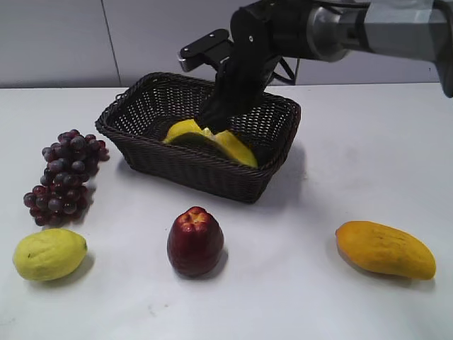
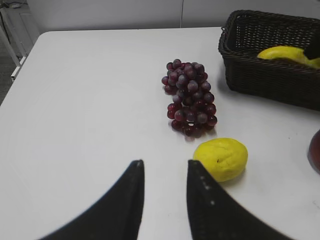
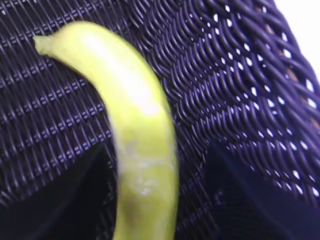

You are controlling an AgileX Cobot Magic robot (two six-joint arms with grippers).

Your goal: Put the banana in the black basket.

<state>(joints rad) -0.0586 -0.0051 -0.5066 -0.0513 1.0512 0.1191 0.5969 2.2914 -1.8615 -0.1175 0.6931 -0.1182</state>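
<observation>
A: Exterior view first, biggest thing first: black basket (image 1: 202, 138) toward the far edge of the worktop (image 1: 340, 177), about mid-width. Banana (image 1: 212, 142) inside it, on the weave, below the rim.

B: And in the right wrist view, long axis running straight away from the camera, stem tip farthest, curving off to the left. Banana (image 3: 140, 145) lying in the gap between the two dark fingers (image 3: 245, 195), basket (image 3: 240, 75) weave behind it.

A: Right gripper (image 1: 214, 119) reaching down into the basket from the far right corner. Clamped or let go?

B: Spread, by the look of it. Dark gap on each side between fruit and fingers in the wrist view, so apparently not pinching. Blurred, though; contact lower down, out of frame, not ruled out.

A: So, as a judgement: placing nearly finished, only release and a straight lift clear of the rim left. Any sideways drag likely to roll the fruit.

B: Agreed. Left gripper (image 2: 165, 200)?

A: Well away, over the near left part of the worktop. Jaws parted, nothing between them. Lemon (image 2: 221, 158) just to its right, grapes (image 2: 190, 97) beyond that, toward the basket (image 2: 265, 75).

B: Right arm far nearer, then. Remaining fruit along the near edge: mango (image 1: 386, 249) right, red apple (image 1: 195, 241) middle. None touching the basket.
</observation>
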